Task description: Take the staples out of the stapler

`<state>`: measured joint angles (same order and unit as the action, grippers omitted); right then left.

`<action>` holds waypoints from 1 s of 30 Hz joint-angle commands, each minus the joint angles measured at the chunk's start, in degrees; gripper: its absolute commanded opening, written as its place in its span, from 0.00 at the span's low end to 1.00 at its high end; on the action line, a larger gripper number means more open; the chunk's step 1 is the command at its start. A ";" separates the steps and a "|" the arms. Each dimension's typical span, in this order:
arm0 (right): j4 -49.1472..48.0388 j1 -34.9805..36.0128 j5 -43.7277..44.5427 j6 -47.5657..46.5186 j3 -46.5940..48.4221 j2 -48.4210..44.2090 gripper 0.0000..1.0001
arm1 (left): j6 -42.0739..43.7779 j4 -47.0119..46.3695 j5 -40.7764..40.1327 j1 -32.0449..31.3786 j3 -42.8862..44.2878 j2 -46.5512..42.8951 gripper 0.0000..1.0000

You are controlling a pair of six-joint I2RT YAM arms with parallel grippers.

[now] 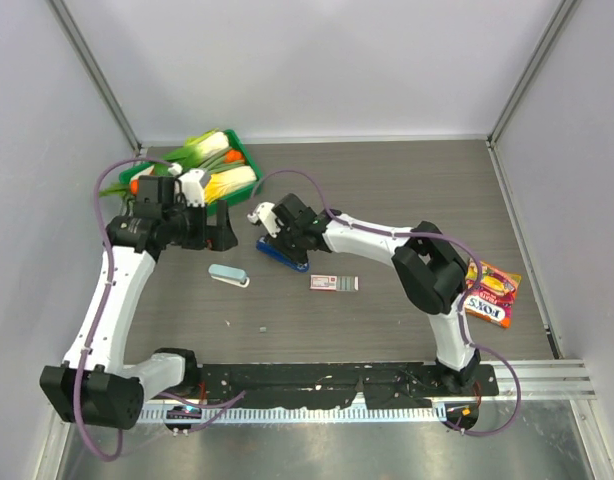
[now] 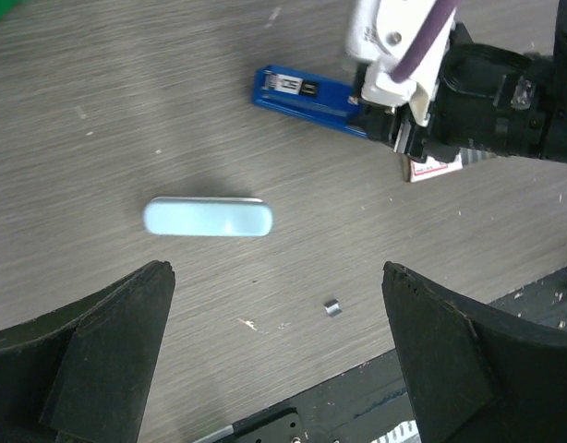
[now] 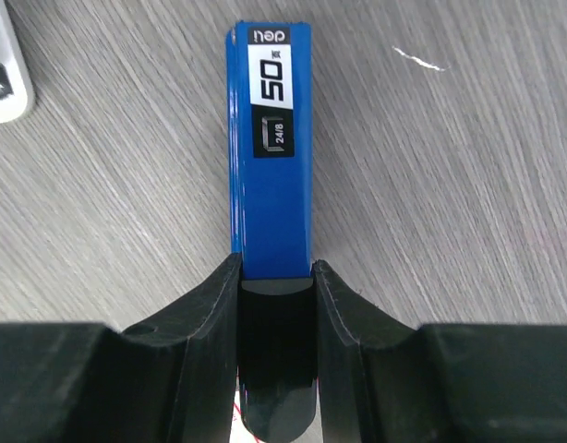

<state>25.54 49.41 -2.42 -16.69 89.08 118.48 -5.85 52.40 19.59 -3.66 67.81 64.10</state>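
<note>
Grey bench, left of centre: the pale stapler [image 2: 208,218] lies untouched below the wide-open left gripper [image 2: 274,269]. The right gripper [image 3: 276,263] pinches a dark blue bar [image 3: 271,138] (labelled 24/8), so unloading looks unstarted.

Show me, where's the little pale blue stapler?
In the top view, the stapler lies left of centre on the table, near the left pincer, left of the red-and-white box.

Overhead looks down; nearer left wrist apparently shares stapler [image 1: 228,275].
</note>
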 commanded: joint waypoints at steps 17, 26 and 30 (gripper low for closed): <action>-67.18 -2.30 5.57 48.48 -36.60 -30.23 0.01 | 4.08 -16.19 10.18 -10.84 -1.10 10.25 1.00; -77.64 -3.88 6.90 58.86 -42.14 -31.64 0.01 | 10.41 -16.98 16.00 -12.69 -3.48 11.31 1.00; -79.59 -5.28 5.76 63.25 -42.67 -31.38 0.01 | 11.82 -16.89 16.44 -13.12 -2.16 13.24 1.00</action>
<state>-40.51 45.19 3.09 38.96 46.09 90.56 2.57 38.20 33.30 -16.23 64.38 75.83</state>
